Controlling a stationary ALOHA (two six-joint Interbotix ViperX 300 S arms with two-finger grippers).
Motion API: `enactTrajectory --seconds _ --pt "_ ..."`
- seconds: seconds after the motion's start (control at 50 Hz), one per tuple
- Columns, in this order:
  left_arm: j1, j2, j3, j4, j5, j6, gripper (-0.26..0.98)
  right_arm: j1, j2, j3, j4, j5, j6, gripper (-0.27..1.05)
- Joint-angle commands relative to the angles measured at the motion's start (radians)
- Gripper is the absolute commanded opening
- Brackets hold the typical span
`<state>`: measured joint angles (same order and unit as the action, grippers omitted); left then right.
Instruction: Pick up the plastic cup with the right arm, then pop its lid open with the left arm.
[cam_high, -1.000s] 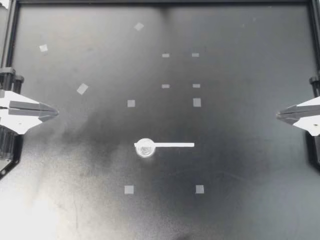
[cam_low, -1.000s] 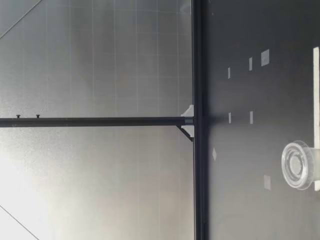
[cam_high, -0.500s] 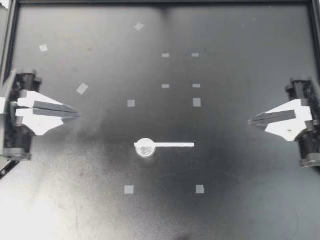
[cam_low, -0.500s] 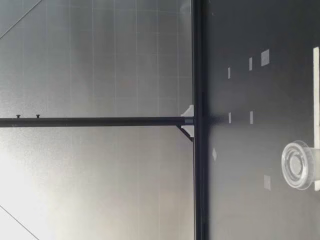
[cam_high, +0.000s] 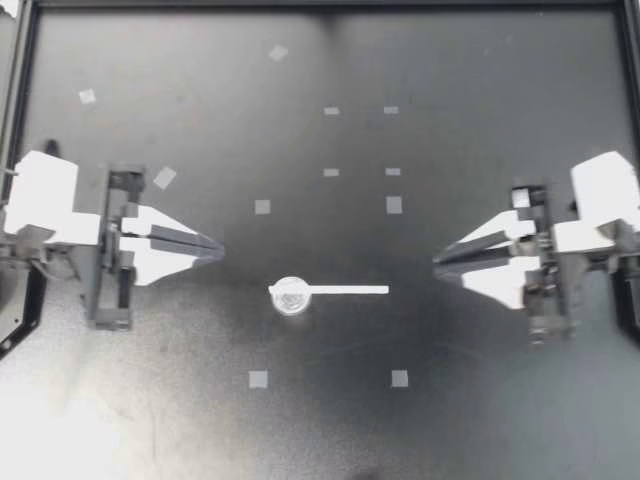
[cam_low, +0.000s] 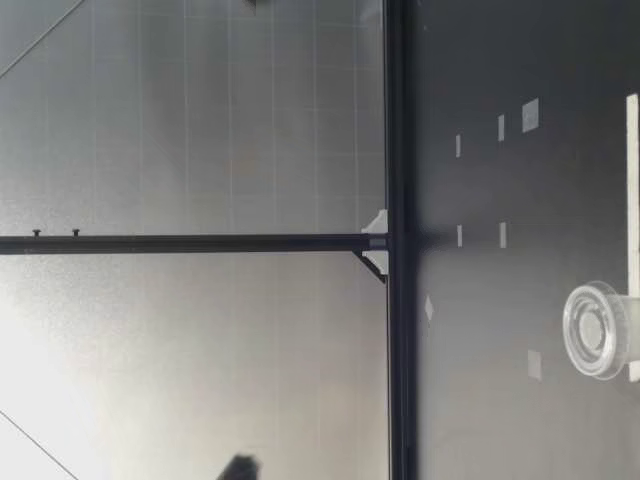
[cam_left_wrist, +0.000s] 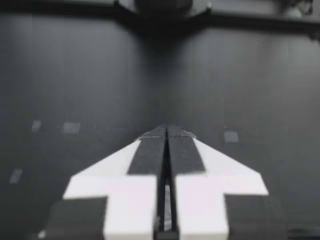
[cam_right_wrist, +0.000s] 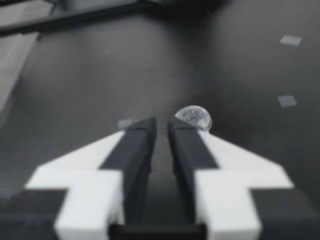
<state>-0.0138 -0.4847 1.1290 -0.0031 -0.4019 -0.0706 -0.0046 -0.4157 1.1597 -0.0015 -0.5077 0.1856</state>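
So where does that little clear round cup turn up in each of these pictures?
Top view: the clear cup sits mid-table between the left claw and the right claw, nearer the left one.
Low view: the cup is on the table, close to the camera.
Left wrist view: not in it.
Right wrist view: the cup is just ahead of the right claw.
Shared landmark: the white strip touching the cup, in the top and low views.

dark desk (cam_high: 500, 420), sparsely set
a clear round cup (cam_high: 291, 296) touches one end of a flat white strip (cam_high: 345, 290) near the middle; tape squares (cam_high: 258, 379) lie scattered around.
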Motion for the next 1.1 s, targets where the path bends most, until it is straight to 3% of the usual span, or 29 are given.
enactTrajectory --seconds 0.0,0.24,0.4,0.82,1.08 --pt "0.0 0.025 -0.034 0.0 -0.012 0.003 0.04 -0.002 0.08 -0.055 -0.002 -0.032 0.002 0.43" --pt "-0.002 0.086 -0.02 0.0 -0.012 -0.009 0.17 -0.002 0.371 -0.186 -0.015 -0.08 0.003 0.6" --pt "-0.002 0.16 -0.006 -0.002 -0.048 -0.037 0.25 -0.002 0.515 -0.264 -0.015 -0.089 0.003 0.61" --pt "-0.002 0.359 -0.084 -0.002 -0.08 -0.029 0.43 0.006 0.607 -0.313 -0.015 -0.092 0.008 0.62" --pt "-0.002 0.434 -0.121 0.0 -0.08 -0.014 0.43 0.011 0.657 -0.337 -0.014 -0.092 0.006 0.62"
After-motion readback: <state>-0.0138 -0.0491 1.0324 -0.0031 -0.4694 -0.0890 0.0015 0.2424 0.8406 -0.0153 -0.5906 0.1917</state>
